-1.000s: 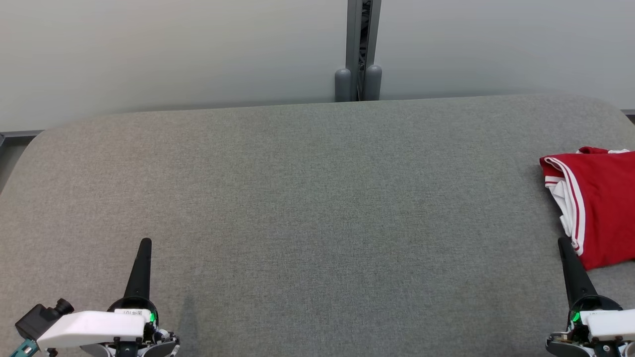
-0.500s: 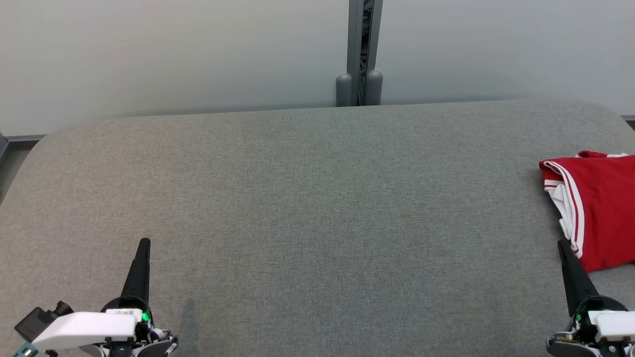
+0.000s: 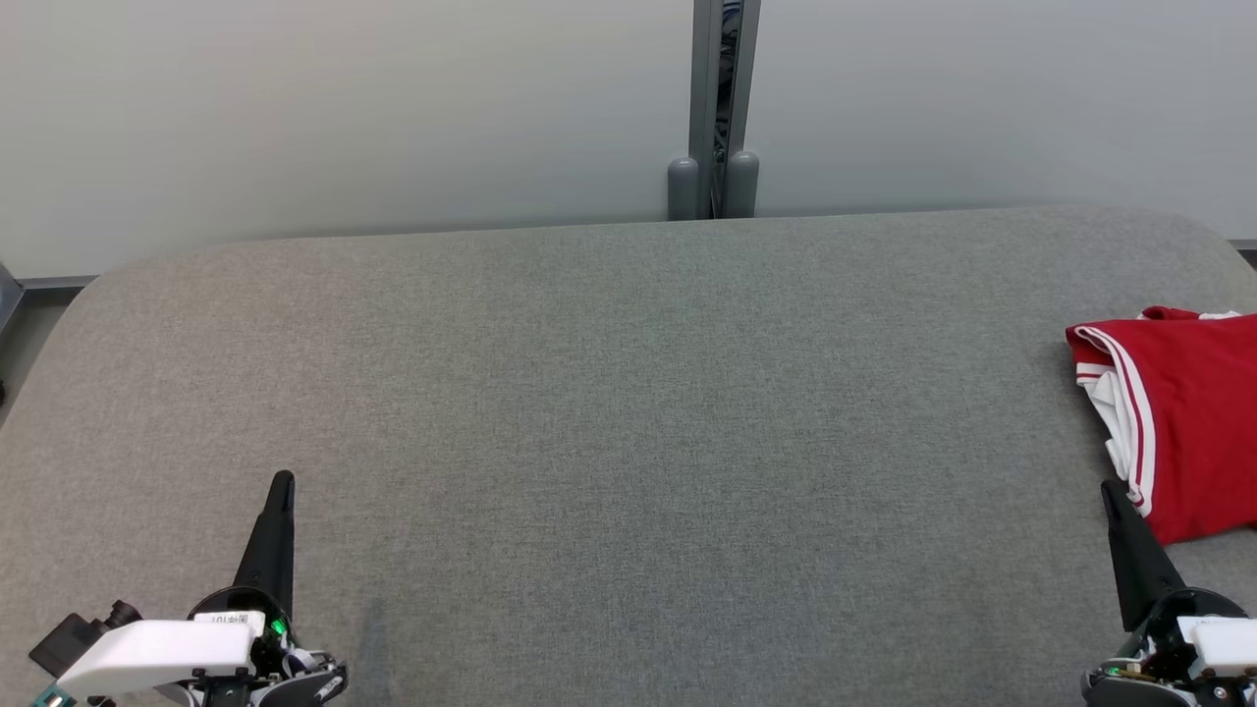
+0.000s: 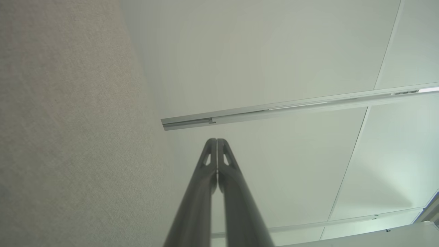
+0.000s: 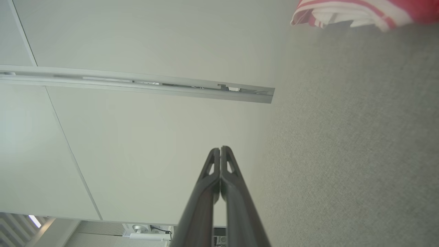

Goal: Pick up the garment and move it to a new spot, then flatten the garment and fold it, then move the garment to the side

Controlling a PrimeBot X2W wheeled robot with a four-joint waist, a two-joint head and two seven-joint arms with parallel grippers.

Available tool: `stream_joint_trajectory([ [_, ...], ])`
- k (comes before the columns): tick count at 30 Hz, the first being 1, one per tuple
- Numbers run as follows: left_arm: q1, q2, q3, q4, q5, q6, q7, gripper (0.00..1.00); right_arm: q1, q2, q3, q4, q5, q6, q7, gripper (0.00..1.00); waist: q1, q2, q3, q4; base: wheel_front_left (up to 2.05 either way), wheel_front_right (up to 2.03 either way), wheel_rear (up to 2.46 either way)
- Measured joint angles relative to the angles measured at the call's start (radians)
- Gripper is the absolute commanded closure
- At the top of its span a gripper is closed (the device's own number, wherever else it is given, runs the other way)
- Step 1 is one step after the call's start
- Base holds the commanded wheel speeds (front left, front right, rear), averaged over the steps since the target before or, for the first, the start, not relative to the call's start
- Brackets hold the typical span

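- Both claws are closed and empty. The left gripper (image 3: 282, 483) sits at the lower left of the head view and the right gripper (image 3: 1110, 491) at the lower right. In each wrist view the dark fingers (image 4: 202, 192) meet tip to tip along a thin seam.
- Neither gripper touches cloth. The right one points up just beside the garment's near corner, but whether it is clear of that corner is hard to tell.
- Off at the far right of the grey padded surface (image 3: 628, 393) lies the garment (image 3: 1188, 422), partly cut off by the picture's edge. It shows as a compact red bundle with white-and-red striped trim along its left side and a bit of white tucked under.
- The rest of the surface is bare up to the pale wall (image 3: 344, 108) and the grey post (image 3: 724, 108) behind it.
- Judged from this layout, the garment looks folded and set aside, so the task seems to be at its last step, with both arms parked.
- If the bundle has not yet been handled, the next move falls to the right arm. It would need to open its fingers, reach right and forward over the striped edge, and pinch through the layers.
- Lettering and label are hidden, so the fold's neatness cannot be checked.
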Motion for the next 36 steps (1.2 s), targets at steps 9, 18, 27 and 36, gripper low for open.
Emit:
stream_joint_trajectory([
  [9,0.000,0.002,0.003,0.000,-0.056,-0.005,0.011,1.00,0.005,-0.008,0.005,0.002,0.068,0.000,0.007,1.00,0.0000,0.0000,-0.009,0.002,0.00,0.00,0.00],
  [18,0.000,0.002,0.005,0.000,-0.058,-0.007,0.014,1.00,0.005,-0.010,0.007,0.002,0.073,0.000,0.007,1.00,0.0000,0.0000,-0.009,0.002,0.00,0.00,0.00],
  [27,0.000,0.001,0.006,0.000,-0.058,-0.007,0.015,1.00,0.005,-0.012,0.009,0.002,0.076,0.000,0.007,1.00,0.0000,0.0000,-0.009,0.002,0.00,0.00,0.00],
  [36,0.000,0.000,0.007,0.000,-0.058,-0.007,0.015,1.00,0.005,-0.013,0.010,0.002,0.076,0.000,0.006,1.00,0.0000,0.0000,-0.009,0.002,0.00,0.00,0.00],
])
